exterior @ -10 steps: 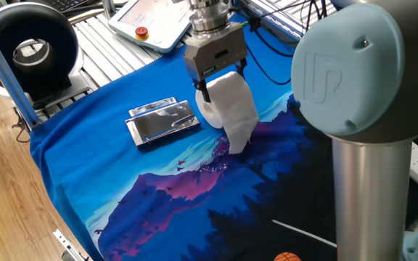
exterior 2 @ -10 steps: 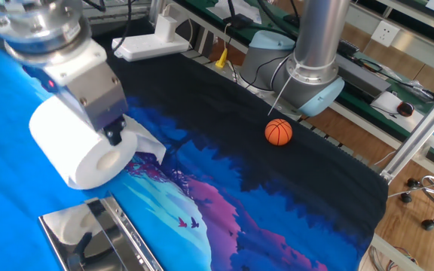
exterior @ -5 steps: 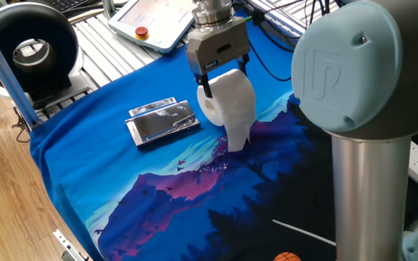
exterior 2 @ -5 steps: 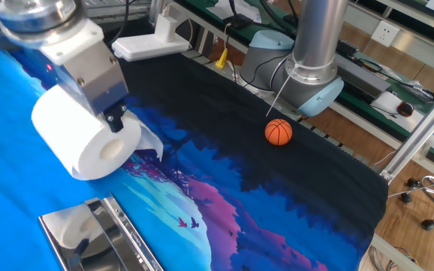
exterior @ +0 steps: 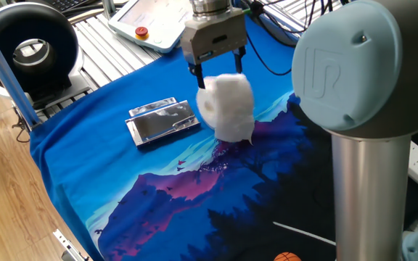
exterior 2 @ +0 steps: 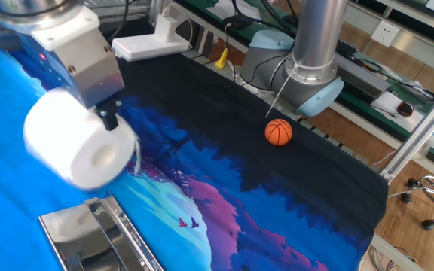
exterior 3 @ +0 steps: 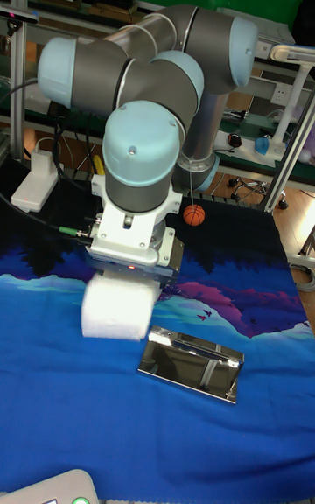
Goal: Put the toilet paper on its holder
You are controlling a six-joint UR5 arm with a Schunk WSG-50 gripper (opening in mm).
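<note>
The toilet paper [exterior: 226, 105] is a white roll, blurred, hanging just under my gripper [exterior: 218, 69] and above the blue cloth. The gripper's body looks sharp while the roll [exterior 2: 77, 147] is smeared. One dark fingertip [exterior 2: 111, 120] shows at the roll's end face, above its core; the other shows just above the roll's top. The jaws stand about a roll's length apart and seem to be off the roll. The holder [exterior: 163, 121] is a shiny silver rectangle lying flat to the left of the roll; in the tall fixed view the holder [exterior 3: 191, 362] lies right of the roll [exterior 3: 118, 304].
A white pendant [exterior: 154, 22] with a red button lies beyond the cloth. A black round device [exterior: 31, 47] sits at the far left. A small orange ball [exterior 2: 278, 132] rests near the arm's base [exterior 2: 311, 75]. A white power strip [exterior 2: 153, 45] lies behind.
The gripper has risen and shifted slightly left, while the roll has stayed low and turned blurred. Its trailing sheet no longer hangs down long onto the cloth.
</note>
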